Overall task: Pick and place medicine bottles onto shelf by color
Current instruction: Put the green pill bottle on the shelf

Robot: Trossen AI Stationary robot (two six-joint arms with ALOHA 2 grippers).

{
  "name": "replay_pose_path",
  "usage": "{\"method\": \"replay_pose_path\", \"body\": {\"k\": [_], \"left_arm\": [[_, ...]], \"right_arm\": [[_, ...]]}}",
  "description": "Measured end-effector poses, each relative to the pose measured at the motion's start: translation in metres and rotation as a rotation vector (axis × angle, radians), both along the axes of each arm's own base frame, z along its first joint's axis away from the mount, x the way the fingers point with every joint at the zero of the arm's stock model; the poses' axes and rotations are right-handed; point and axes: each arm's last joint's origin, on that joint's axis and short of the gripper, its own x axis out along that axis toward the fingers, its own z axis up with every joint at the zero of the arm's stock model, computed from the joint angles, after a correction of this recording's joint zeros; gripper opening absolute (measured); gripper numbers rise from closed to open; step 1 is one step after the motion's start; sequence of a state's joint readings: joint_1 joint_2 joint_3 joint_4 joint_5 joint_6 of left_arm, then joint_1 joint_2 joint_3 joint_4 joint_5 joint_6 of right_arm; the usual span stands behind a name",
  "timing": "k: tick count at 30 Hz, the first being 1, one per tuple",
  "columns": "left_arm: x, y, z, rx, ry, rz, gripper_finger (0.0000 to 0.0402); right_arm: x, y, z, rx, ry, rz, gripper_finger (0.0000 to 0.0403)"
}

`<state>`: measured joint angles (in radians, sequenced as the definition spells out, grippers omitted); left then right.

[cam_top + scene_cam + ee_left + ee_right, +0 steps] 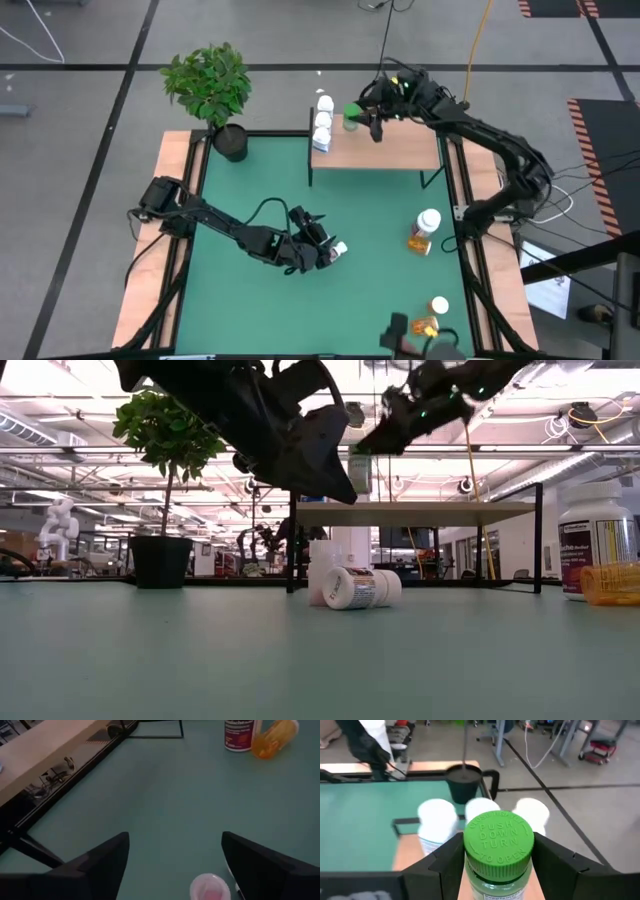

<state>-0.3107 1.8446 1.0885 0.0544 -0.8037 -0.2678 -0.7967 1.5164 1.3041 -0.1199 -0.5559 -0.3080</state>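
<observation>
The green-capped bottle (498,851) is clamped between the two dark fingers of the right end effector (362,116) and is held over the back edge of the shelf (400,150), which stands at the far side of the green mat (250,300) on the desk. Three white bottles (322,122) are lined up on the shelf's left end, just beside the held bottle. The left end effector (328,250) is lowered near the middle of the mat with its fingers spread apart above a small white bottle lying on its side (361,588); in the left wrist view only that bottle's end is seen between the fingers. A large white bottle (428,222) stands near the mat's right side, touching an amber bottle lying beside it (420,241). Another amber bottle with a white cap (432,316) lies near the front right corner. A potted plant (212,90) stands at the back left corner.
</observation>
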Motion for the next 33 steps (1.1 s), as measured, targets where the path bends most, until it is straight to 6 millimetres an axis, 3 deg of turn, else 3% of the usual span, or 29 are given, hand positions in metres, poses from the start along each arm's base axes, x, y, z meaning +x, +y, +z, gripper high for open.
{"method": "replay_pose_path", "body": {"k": [6, 13, 22, 33], "left_arm": [[0.0, 0.001, 0.0, 0.002, 0.003, 0.002, 0.0316], [0.0, 0.001, 0.0, 0.003, 0.002, 0.001, 0.0311], [0.0, 0.001, 0.0, 0.002, 0.001, 0.001, 0.0312], [0.0, 0.001, 0.0, -0.002, -0.002, 0.005, 0.0315]], "right_arm": [[0.002, -0.029, -0.018, 0.046, -0.011, 0.014, 0.0195], [0.005, -0.043, -0.035, 0.065, 0.008, -0.006, 0.0196], [0.007, -0.046, -0.038, 0.054, -0.001, -0.009, 0.0202], [0.007, -0.046, -0.039, 0.058, 0.002, -0.015, 0.0278]]}}
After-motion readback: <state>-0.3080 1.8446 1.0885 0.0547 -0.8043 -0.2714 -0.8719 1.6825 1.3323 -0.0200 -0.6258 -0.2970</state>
